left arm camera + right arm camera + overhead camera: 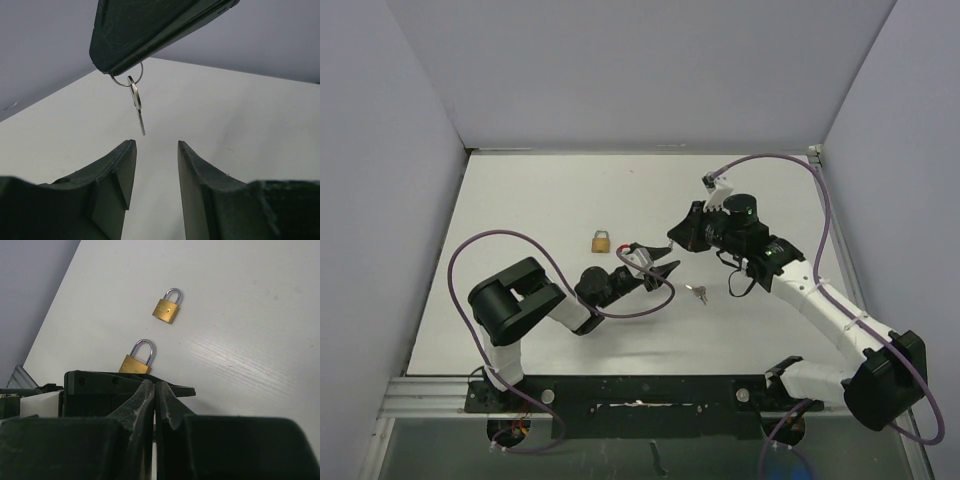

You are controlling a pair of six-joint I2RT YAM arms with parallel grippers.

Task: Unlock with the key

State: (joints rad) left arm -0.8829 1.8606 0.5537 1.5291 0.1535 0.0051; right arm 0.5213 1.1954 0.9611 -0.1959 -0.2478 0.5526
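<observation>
- Item 1, right gripper (670, 243): closed, its finger ends pinching the key ring (121, 84). In its own wrist view we see the 2 fingers pressed together with no gap.
- Item 2, key (137, 105): hangs free below that ring, blade down and clear of the worktop (550, 200), just above the gap in the left gripper.
- Item 3, left gripper (156, 145): open and empty, fingers apart, aimed up towards the key and touching nothing.
- Item 4, padlock (166, 310): brass, lying flat on the worktop, apart from both grippers. The right wrist view shows a 2nd padlock (136, 361) nearer, partly hidden behind the left gripper. In the top view we make out only 1.
- Item 5, small metal item (698, 292): on the worktop near the grippers, too small for us to identify.
- Step, as we judge it: a handover or re-grip of the key before insertion. Unlocking has not yet begun.
- Risk 1: the key is held only through a loose ring, so it can swing or spin. A left gripper closing on it may catch it edge-on or knock it aside.
- Risk 2: if the right gripper lets go before the left has a firm pinch, the key drops to the worktop.
- Risk 3: the fingers of the 2 arms are close, so a misjudged approach brings them into contact.
- Risk 4: each padlock lies loose, and we expect it to slide under the key's push unless 1 arm pins it.
- Risk 5: with 2 padlocks present, the key may be tried on the wrong lock.
</observation>
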